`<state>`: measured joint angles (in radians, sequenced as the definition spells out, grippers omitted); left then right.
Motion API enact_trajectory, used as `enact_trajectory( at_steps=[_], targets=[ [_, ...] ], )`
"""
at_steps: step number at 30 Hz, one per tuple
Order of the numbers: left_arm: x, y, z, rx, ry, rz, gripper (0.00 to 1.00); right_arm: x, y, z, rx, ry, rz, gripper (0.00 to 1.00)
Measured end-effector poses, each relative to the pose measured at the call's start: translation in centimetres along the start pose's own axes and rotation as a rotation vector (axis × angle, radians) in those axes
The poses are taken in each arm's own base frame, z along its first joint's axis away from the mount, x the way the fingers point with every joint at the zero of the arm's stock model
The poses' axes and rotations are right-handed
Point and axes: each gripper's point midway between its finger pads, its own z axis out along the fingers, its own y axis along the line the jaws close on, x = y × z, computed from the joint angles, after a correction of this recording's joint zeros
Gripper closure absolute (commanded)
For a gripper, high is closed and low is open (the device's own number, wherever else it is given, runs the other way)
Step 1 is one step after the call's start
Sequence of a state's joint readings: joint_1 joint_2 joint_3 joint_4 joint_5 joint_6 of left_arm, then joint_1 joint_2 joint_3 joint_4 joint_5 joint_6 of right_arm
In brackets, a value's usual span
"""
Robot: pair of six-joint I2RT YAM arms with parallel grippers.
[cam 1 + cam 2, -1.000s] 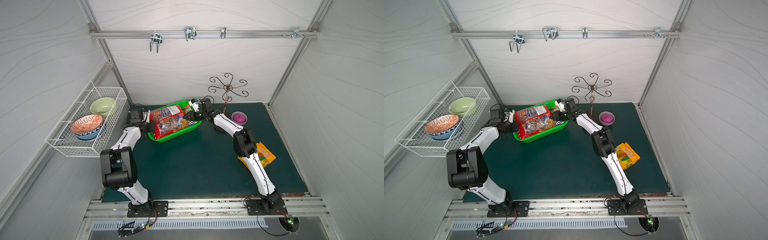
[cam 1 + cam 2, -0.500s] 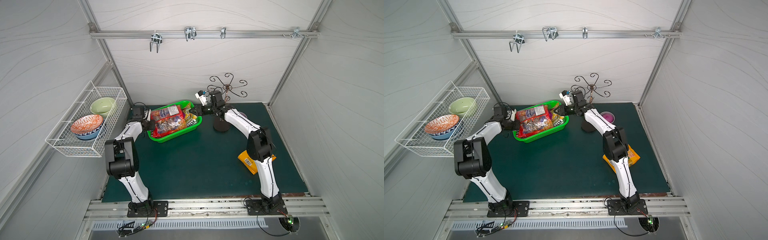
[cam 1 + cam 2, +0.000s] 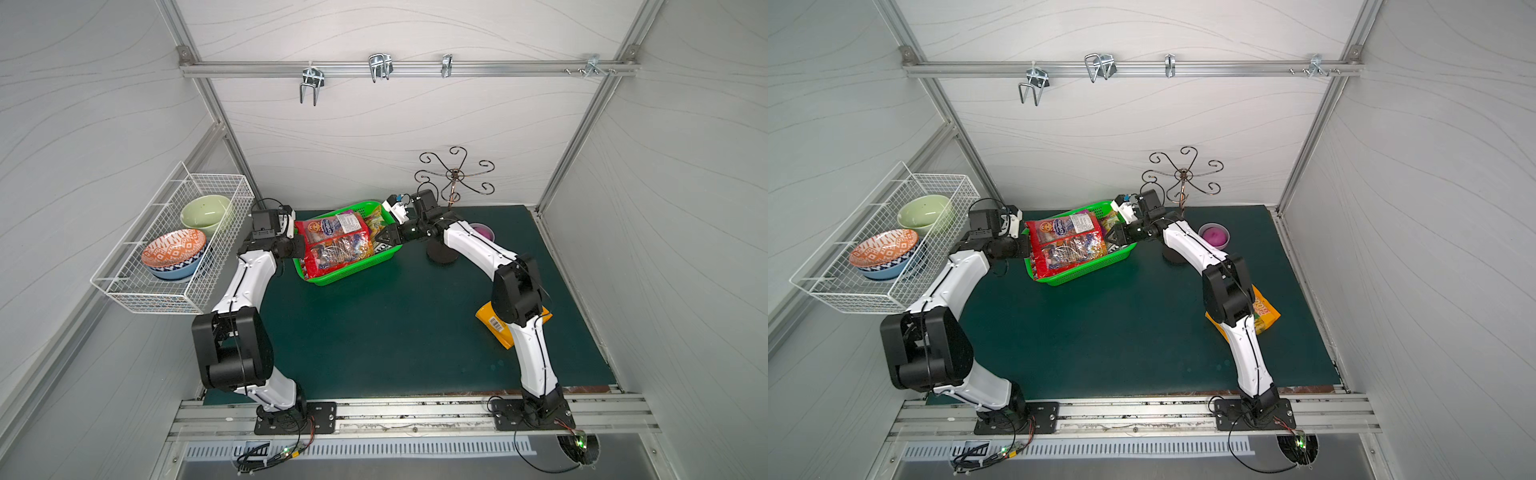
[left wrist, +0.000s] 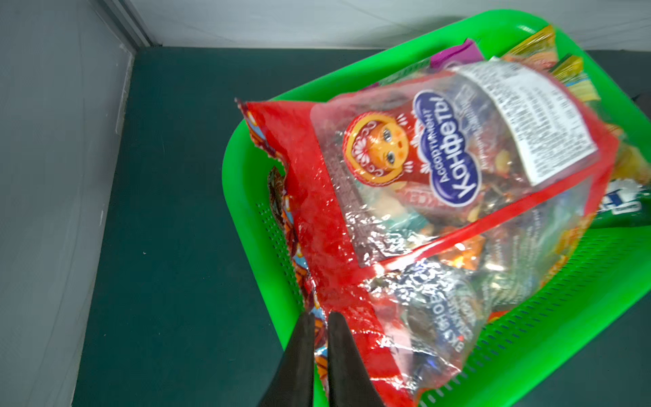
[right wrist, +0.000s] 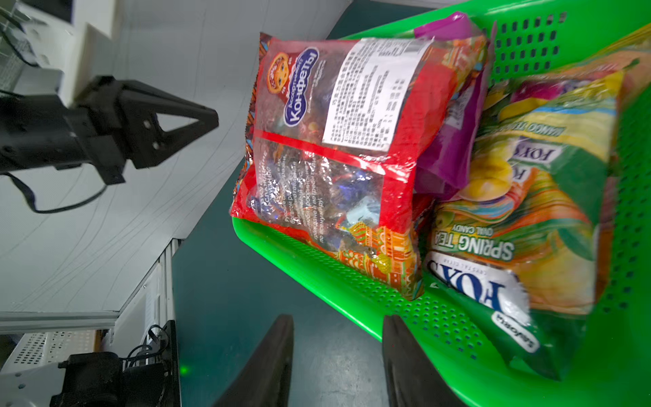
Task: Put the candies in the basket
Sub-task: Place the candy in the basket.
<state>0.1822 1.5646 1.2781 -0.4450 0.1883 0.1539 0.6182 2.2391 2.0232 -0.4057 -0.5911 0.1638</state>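
Note:
The green basket stands at the back of the mat with several candies in it. A large red bag lies on top, with a purple bag and a green FOX'S bag beside it. A yellow-orange bag lies on the mat, partly under my right arm. My left gripper sits at the red bag's left edge, its jaws a narrow slit apart and gripping nothing. My right gripper is open at the basket's right end.
A white wire basket with bowls hangs on the left wall. A pink bowl and a black wire stand are at the back right. The back wall is close behind the green basket.
My right gripper has risen a little at the basket's right end. The left jaws have parted a little off the red bag, and both arms' elbows have shifted.

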Motion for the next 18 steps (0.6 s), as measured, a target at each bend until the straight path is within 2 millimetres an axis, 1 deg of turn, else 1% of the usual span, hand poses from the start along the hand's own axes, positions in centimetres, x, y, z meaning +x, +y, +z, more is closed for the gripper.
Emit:
enact_trajectory(
  at_steps=[1,3,5,7,8,10,13,15,18],
  targets=[
    [-0.4,-0.2,-0.4,0.011,-0.006,-0.001,0.86,0.3,0.0,0.1,0.015,0.009,-0.002,0.52],
    [-0.7,-0.7,-1.1,0.031,-0.011,-0.007,0.86,1.1,0.2,-0.1,0.053,0.029,-0.004,0.42],
    [-0.5,-1.3,-1.7,0.059,-0.004,-0.010,0.86,1.9,0.4,-1.2,0.102,0.046,0.000,0.32],
    [-0.1,-2.0,-2.0,0.094,0.010,-0.010,0.87,2.4,0.6,-2.9,0.157,0.048,-0.007,0.18],
    [0.1,-2.5,-2.0,0.112,0.015,-0.004,0.88,2.5,0.9,-4.0,0.184,0.047,-0.009,0.02],
    [1.0,-3.4,-1.8,0.139,0.032,0.014,0.88,2.6,1.4,-6.4,0.246,0.032,-0.033,0.01],
    [3.3,-5.6,-1.0,0.192,0.087,0.060,0.88,3.0,2.1,-9.9,0.342,0.003,-0.061,0.01],
    [5.2,-6.7,-0.3,0.219,0.133,0.086,0.88,4.0,2.2,-12.3,0.415,-0.009,-0.070,0.01],
    [7.3,-7.6,0.3,0.238,0.179,0.117,0.89,6.5,1.1,-15.6,0.553,-0.017,-0.040,0.01]
  ],
)
